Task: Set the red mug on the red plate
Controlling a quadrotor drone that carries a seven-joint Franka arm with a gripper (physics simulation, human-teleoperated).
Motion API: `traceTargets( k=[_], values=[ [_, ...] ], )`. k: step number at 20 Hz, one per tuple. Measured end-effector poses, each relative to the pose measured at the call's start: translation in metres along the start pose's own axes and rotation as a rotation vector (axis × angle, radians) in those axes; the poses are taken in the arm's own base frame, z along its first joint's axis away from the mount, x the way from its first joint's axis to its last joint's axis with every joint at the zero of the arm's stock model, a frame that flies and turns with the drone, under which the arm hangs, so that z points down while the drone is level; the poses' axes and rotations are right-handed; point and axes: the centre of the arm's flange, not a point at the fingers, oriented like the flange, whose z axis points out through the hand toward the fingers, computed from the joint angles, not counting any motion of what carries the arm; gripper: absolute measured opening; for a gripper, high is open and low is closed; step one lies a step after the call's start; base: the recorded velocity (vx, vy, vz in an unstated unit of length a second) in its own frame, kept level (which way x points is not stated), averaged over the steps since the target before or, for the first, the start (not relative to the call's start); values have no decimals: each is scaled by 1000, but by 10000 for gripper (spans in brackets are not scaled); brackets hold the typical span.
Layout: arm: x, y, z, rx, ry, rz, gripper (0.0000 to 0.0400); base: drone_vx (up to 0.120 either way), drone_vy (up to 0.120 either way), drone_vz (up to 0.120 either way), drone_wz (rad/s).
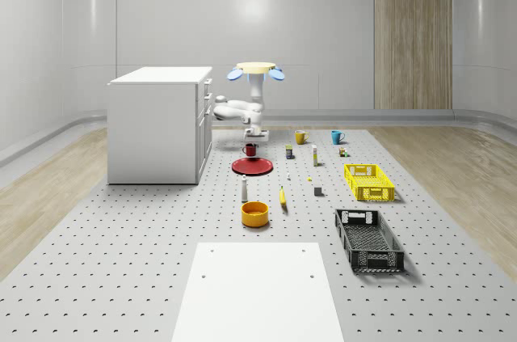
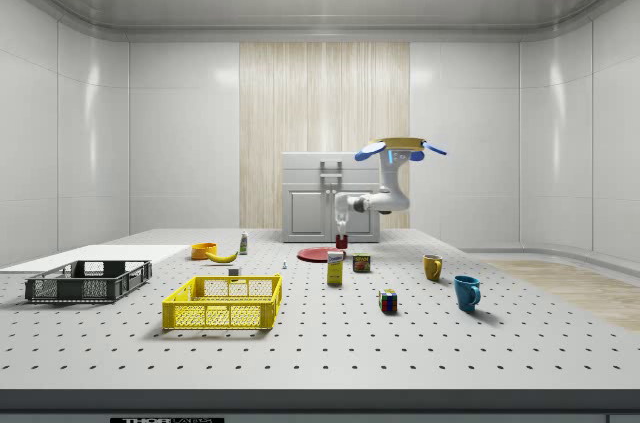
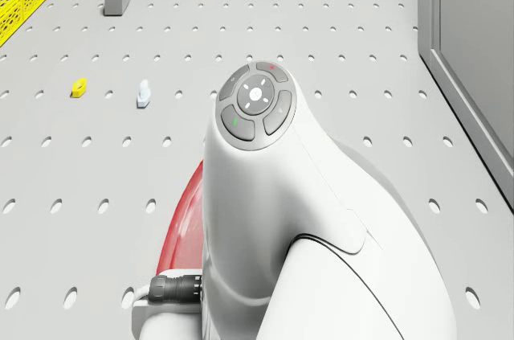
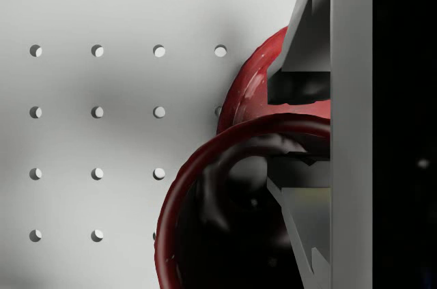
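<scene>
The drone [image 1: 255, 69] hovers beside the white cabinet [image 1: 158, 124], the gripper [image 1: 251, 141] clamped on the rim of the red mug [image 1: 250, 149], held just above the far edge of the red plate [image 1: 252, 166]; centre it, lower level, then release.

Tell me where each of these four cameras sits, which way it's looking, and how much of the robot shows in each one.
Whole-scene view: high, off the robot, looking along the pegboard, the cabinet at left; shows the hovering drone, its arm and gripper on the red mug, above the red plate.
Side view: low at the scene's side, looking across the floor; same drone, mug and plate.
Drone view: on the drone's body, looking down; the arm over the plate.
Wrist view: along the gripper; fingers straddling the mug's rim.
Shared: whole-scene and side views both show the yellow crate.
</scene>
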Motion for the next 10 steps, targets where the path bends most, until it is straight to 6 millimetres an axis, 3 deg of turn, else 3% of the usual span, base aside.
traceTargets(
  k=[5, 7, 10],
  values=[
    [0, 0, 0, 0, 0, 0, 100, 120, 0, 0, 0],
    [0, 0, 0, 0, 0, 0, 100, 120, 100, 0, 0],
    [0, 0, 0, 0, 0, 0, 100, 120, 0, 0, 0]
  ],
)
